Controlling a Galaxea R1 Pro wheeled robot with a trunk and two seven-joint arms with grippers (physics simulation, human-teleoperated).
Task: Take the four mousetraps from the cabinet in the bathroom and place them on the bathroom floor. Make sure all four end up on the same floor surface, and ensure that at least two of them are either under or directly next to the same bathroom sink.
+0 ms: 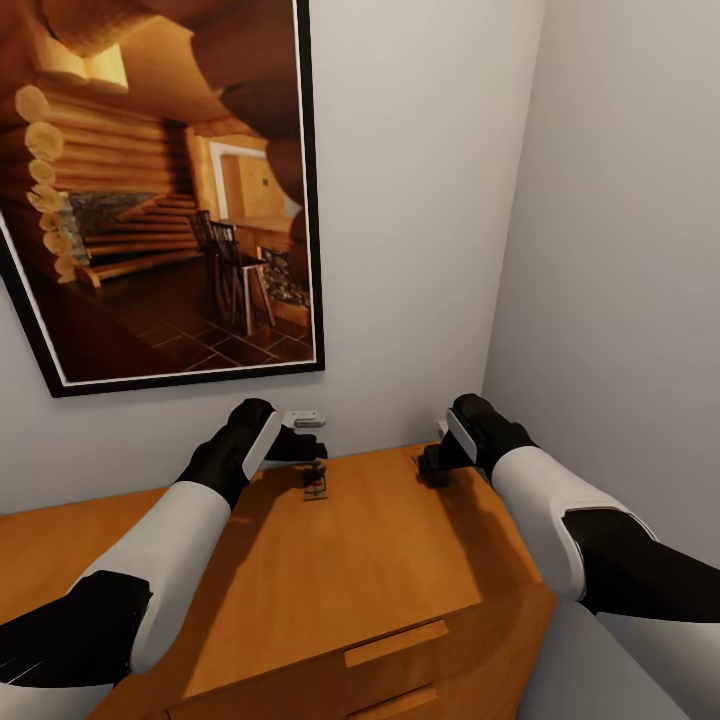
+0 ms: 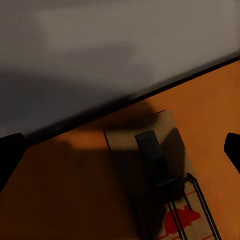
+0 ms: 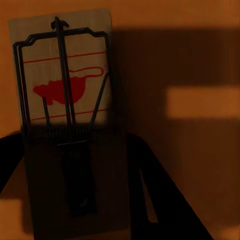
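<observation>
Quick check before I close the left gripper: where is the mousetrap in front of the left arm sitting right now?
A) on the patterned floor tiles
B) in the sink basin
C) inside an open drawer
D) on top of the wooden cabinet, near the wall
D: the mousetrap lies flat on the orange wooden cabinet top close to the grey wall, just ahead of the left gripper.

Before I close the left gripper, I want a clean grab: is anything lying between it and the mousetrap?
Nothing visible. The left gripper hovers just above the mousetrap, which lies flat on the bare cabinet top near the wall.
</observation>
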